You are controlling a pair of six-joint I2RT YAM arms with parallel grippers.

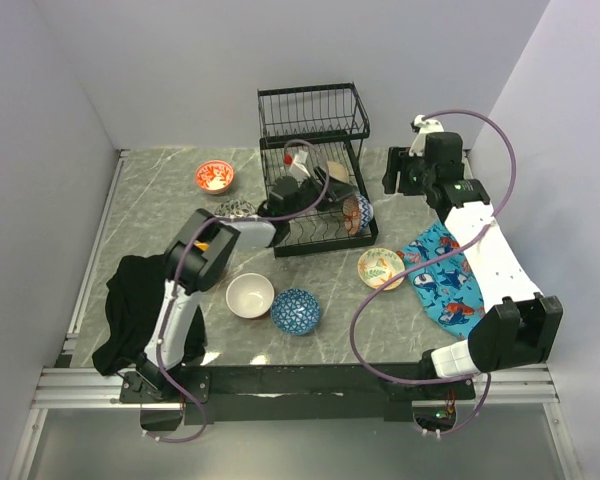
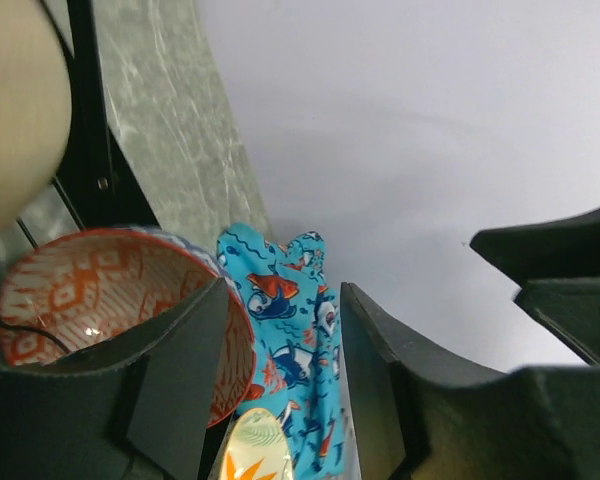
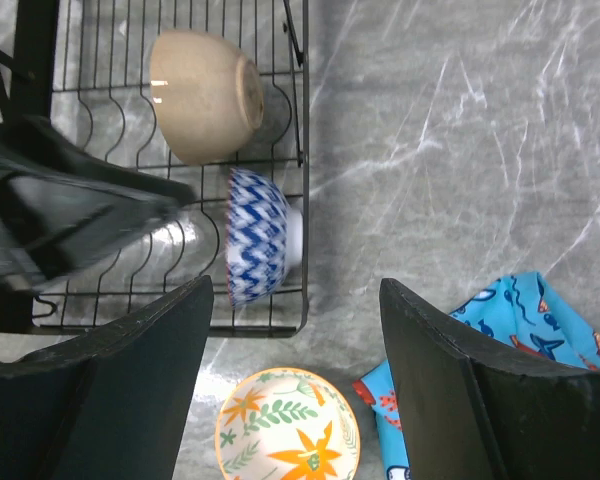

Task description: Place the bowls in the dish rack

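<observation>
The black wire dish rack (image 1: 312,112) stands at the back centre. On its lower tray a blue zigzag bowl (image 3: 258,235) with an orange-patterned inside (image 2: 100,300) stands on edge, and a beige bowl (image 3: 205,92) lies behind it. My left gripper (image 2: 283,300) reaches into that tray (image 1: 325,200), open; one finger (image 2: 180,380) is at the zigzag bowl's rim and nothing is between the fingers. My right gripper (image 3: 295,300) hangs open right of the rack (image 1: 395,180), above a floral bowl (image 3: 288,425). On the table lie red (image 1: 215,176), dark patterned (image 1: 238,209), white (image 1: 250,296) and blue (image 1: 296,311) bowls.
A blue whale-print cloth (image 1: 445,280) lies on the table at the right, next to the floral bowl (image 1: 380,268). A black cloth (image 1: 130,300) lies at the left beside the left arm. Grey walls close in the table on three sides.
</observation>
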